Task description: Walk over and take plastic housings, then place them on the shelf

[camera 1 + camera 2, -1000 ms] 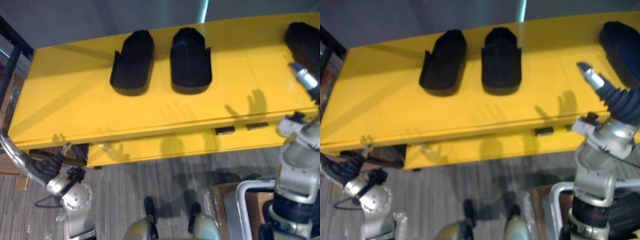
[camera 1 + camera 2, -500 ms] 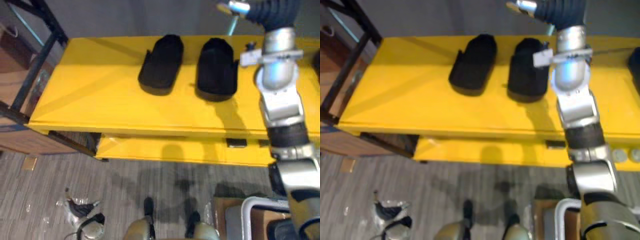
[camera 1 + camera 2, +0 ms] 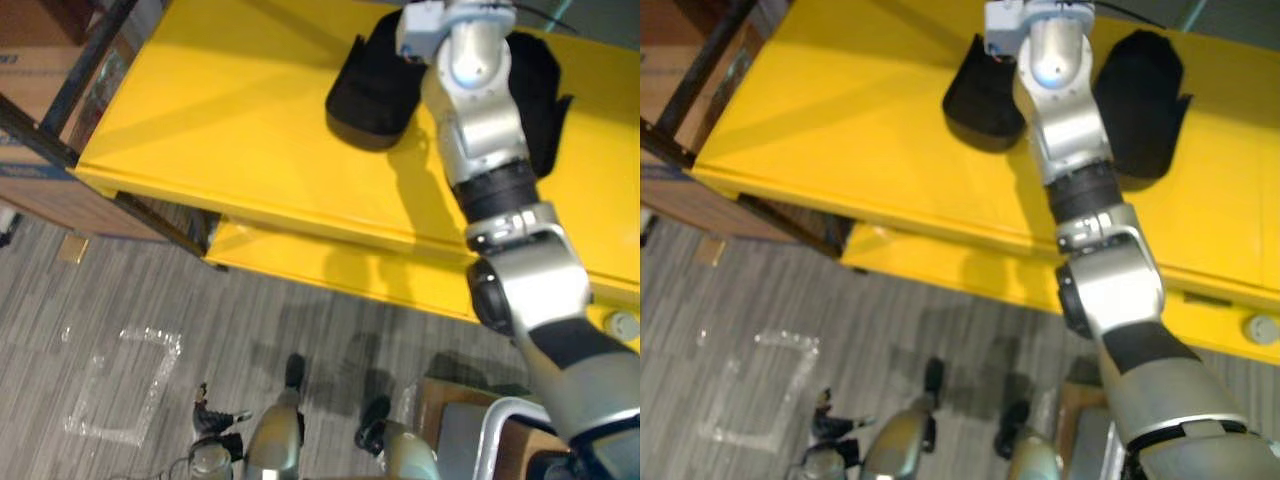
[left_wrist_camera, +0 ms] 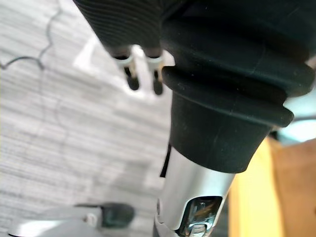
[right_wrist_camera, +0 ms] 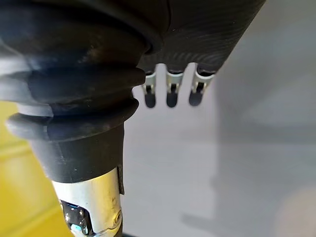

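Two black plastic housings lie side by side on the yellow table, one to the left and one to the right, also seen as the left housing and the right housing. My right arm stretches up over the table between them and covers part of each. In the right wrist view my right hand has relaxed fingers, holds nothing and faces a grey wall. My left hand hangs low over the grey floor, its fingers straight and empty.
A lower yellow shelf juts out under the tabletop. A dark metal rack with cardboard boxes stands at the left. A clear plastic scrap lies on the floor. A cart with a white tube frame is at the lower right.
The camera has swung, so the table sits further right and tilted. My right arm has reached forward over the table between the two housings. The housings have not moved.
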Available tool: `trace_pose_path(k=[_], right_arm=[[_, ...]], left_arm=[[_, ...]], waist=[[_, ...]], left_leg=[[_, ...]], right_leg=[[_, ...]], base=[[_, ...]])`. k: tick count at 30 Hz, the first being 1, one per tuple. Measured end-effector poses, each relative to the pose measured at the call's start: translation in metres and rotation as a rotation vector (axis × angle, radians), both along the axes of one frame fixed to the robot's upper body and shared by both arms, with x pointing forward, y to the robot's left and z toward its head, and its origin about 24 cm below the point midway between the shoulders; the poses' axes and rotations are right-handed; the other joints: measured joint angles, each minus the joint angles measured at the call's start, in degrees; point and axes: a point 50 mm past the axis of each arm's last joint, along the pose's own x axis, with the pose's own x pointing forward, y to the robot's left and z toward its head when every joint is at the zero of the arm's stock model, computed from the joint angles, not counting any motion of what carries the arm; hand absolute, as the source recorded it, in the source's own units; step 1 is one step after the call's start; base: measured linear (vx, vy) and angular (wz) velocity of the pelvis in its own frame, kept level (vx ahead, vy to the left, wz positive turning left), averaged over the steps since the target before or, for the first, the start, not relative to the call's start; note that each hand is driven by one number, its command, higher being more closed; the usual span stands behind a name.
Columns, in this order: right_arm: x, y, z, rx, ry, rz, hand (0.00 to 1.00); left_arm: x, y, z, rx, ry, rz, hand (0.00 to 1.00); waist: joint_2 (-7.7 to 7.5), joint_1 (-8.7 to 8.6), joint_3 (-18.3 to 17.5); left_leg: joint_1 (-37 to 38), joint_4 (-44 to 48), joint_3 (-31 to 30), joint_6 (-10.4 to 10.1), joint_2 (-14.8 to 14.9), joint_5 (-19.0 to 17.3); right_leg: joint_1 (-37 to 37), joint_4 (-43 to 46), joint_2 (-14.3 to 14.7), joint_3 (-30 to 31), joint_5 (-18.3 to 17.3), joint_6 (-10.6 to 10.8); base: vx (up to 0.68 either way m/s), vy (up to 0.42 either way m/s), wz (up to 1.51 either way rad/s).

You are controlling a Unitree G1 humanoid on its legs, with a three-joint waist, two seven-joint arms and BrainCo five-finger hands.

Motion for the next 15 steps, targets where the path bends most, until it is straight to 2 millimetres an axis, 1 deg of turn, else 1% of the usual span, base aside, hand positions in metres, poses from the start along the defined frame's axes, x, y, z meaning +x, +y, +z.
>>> trace_pose_path(k=[2, 4, 7, 10, 14, 15], right_arm=[[0.002, -0.004, 0.005, 0.032, 0.018, -0.017, 0.00], [0.004, -0.009, 0.006, 0.073, 0.037, -0.045, 0.00], [0.004, -0.014, 0.012, 0.113, 0.045, -0.080, 0.00], [0.004, -0.016, 0.014, 0.113, 0.050, -0.148, 0.00], [0.003, -0.024, 0.013, 0.121, 0.047, -0.269, 0.00], [0.003, -0.024, 0.014, 0.120, 0.046, -0.277, 0.00]], left_arm=[[0.006, -0.002, 0.002, -0.008, -0.017, -0.010, 0.00], [0.013, -0.004, 0.005, -0.011, -0.037, -0.022, 0.00], [0.022, -0.007, 0.009, -0.010, -0.070, -0.037, 0.00], [0.027, -0.011, 0.010, -0.006, -0.075, -0.068, 0.00], [0.031, -0.013, 0.010, -0.006, -0.072, -0.073, 0.00], [0.031, -0.013, 0.010, -0.006, -0.071, -0.074, 0.00]], waist=[[0.17, 0.48, 0.5], [0.43, 1.48, 1.0], [1.33, 1.44, 2.6], [1.54, 1.92, 4.3], [1.68, 1.89, 4.5], [1.70, 1.90, 4.5]], left_leg=[[-0.4, 0.0, -0.9, -0.1, 0.0, 0.1], [-0.6, 0.1, -1.3, -0.1, 0.0, 0.2], [-1.1, 0.9, -2.7, -0.2, -0.1, 0.1], [-1.3, 1.1, -2.9, -0.2, 0.0, 0.2], [-3.0, 1.9, -3.5, -0.2, 0.0, 0.2], [-3.1, 1.9, -3.6, -0.2, 0.0, 0.2]], right_leg=[[0.1, 0.0, 0.1, -0.5, 0.0, 0.0], [0.2, 0.0, 0.2, -0.6, -0.1, -0.1], [0.9, 0.0, 0.1, -1.8, -0.2, -0.3], [0.8, 0.4, 0.3, -2.0, -0.4, -0.7], [-0.4, 0.8, 0.3, -2.1, -0.7, -1.0], [-0.5, 0.9, 0.3, -2.1, -0.7, -1.0]], base=[[0.01, -0.024, 0.18], [0.02, -0.027, 0.13], [-0.01, -0.027, 0.20], [-0.03, -0.031, 0.08], [-0.02, -0.030, 0.07], [0.00, 0.000, 0.00]])
